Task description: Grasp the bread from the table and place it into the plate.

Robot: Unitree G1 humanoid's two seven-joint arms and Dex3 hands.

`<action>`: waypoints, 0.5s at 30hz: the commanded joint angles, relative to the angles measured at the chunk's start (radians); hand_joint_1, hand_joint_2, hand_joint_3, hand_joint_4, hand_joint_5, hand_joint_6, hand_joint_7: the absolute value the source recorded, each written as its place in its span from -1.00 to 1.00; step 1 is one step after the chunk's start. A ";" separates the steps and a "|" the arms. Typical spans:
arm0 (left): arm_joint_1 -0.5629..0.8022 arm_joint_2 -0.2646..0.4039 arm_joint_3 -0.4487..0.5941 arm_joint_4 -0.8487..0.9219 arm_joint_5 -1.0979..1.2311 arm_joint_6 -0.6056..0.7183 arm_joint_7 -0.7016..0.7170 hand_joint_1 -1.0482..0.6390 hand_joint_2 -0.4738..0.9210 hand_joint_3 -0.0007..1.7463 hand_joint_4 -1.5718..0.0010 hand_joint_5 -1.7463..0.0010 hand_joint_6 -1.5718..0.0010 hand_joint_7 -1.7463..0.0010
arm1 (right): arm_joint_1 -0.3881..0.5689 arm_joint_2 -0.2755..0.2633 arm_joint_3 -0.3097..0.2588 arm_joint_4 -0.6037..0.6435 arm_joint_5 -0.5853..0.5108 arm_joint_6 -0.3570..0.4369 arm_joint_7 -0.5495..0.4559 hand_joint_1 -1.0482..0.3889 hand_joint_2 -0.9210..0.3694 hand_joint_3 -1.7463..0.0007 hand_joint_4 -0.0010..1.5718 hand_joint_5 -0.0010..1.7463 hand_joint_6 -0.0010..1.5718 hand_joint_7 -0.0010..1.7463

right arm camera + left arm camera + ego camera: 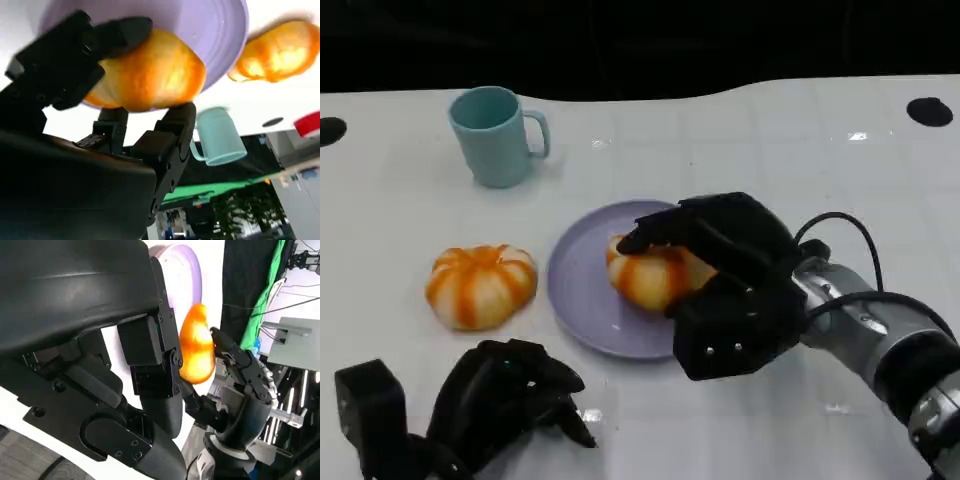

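Note:
An orange-striped bread roll (655, 275) sits over the right part of the lilac plate (582, 300), and my right hand (730, 280) grips it from the right, fingers wrapped over its top. In the right wrist view the hand (100, 45) has the roll (150, 75) between its fingers. A second, similar roll (480, 285) lies on the table left of the plate. My left hand (505, 400) hovers near the front edge, holding nothing, fingers loosely apart. The left wrist view shows the held roll (197, 350) and the plate (185, 270).
A pale blue mug (495, 135) stands at the back left, handle to the right. Two black round marks (930, 110) (328, 130) sit near the table's far edge. The white table has bare room at the right and front centre.

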 commanded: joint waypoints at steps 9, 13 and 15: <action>0.005 0.015 0.004 -0.009 0.005 0.006 0.012 -1.00 0.73 -1.00 -1.00 0.32 -1.00 0.78 | -0.003 -0.031 0.002 -0.080 0.010 0.071 0.089 -0.49 -1.00 0.73 -0.98 -0.70 -0.75 -1.00; 0.004 0.015 0.005 -0.008 0.002 0.014 0.011 -1.00 0.73 -1.00 -1.00 0.32 -1.00 0.78 | 0.011 -0.046 -0.003 -0.116 0.016 0.080 0.114 -0.52 -1.00 0.73 -1.00 -0.69 -0.77 -1.00; 0.004 0.013 0.005 -0.012 0.002 0.016 0.014 -1.00 0.72 -1.00 -1.00 0.32 -1.00 0.78 | 0.022 -0.057 -0.009 -0.138 0.023 0.077 0.128 -0.51 -1.00 0.75 -1.00 -0.68 -0.78 -1.00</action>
